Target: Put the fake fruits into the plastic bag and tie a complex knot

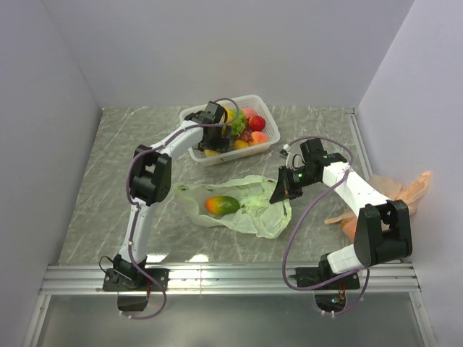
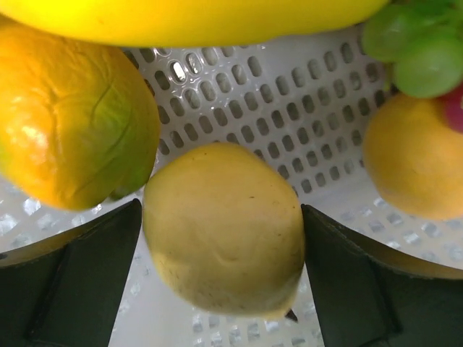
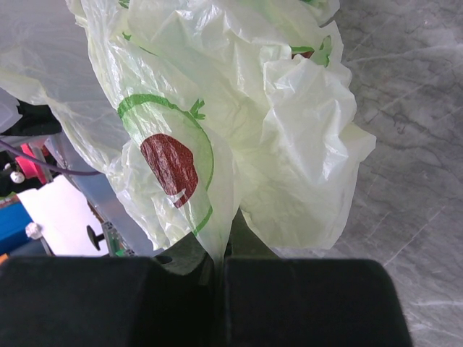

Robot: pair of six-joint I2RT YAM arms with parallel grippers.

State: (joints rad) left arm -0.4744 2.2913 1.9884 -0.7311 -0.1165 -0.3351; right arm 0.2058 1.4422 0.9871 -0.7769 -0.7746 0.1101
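Observation:
The pale green plastic bag [image 1: 253, 206] lies on the table with an orange-green mango [image 1: 221, 205] inside it. My right gripper [image 1: 278, 195] is shut on the bag's right edge; in the right wrist view the film [image 3: 239, 108] is pinched between the closed fingers of that gripper [image 3: 219, 267]. My left gripper [image 1: 217, 119] is down in the white lattice basket [image 1: 269, 116]. In the left wrist view its open fingers [image 2: 87, 275] are on both sides of a yellow lemon [image 2: 224, 228]. Around it are another mango [image 2: 72, 123], the banana [image 2: 195, 18], green grapes [image 2: 419, 50] and an orange fruit [image 2: 412, 155].
A peach-orange translucent bag [image 1: 405, 189] lies at the table's right edge behind the right arm. The basket also holds a red apple [image 1: 256, 123] and peaches [image 1: 249, 113]. Grey walls stand on three sides.

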